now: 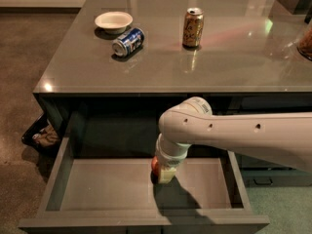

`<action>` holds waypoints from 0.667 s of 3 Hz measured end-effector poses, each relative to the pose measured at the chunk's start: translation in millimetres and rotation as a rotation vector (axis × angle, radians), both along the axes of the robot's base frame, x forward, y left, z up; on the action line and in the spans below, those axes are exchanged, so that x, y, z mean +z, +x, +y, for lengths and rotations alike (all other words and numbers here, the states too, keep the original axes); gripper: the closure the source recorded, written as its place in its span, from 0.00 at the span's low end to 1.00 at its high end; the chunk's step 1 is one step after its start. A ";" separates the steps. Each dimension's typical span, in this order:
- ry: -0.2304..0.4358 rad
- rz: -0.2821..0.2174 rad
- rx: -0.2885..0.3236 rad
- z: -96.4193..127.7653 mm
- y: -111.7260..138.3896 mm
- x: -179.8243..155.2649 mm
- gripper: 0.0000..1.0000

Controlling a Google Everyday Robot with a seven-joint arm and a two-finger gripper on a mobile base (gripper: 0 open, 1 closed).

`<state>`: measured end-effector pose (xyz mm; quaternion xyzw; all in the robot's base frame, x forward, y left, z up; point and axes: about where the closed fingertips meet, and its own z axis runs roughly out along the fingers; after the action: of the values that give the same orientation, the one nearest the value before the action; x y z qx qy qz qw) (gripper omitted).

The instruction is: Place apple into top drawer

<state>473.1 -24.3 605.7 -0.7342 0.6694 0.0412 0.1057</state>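
Placement step in hand: pincer point(165, 173) sat low inside top drawer point(97, 191) with apple point(154, 165) against its tip near the drawer floor, grip state not discernible; next move probably called for release, then a straight lift clear.

Smooth white arm point(243, 135), rounded elbow point(187, 118), small dark screw holes point(209, 127) along its side, ribbed white wrist point(171, 152); pale yellowish gripper point(165, 174) down inside the drawer point(107, 189).
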 end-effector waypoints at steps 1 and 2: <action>0.000 0.000 0.000 0.0 0.0 0.0 0.87; 0.000 0.000 0.000 0.0 0.0 0.0 0.64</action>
<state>473.1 -24.3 605.7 -0.7342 0.6694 0.0412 0.1056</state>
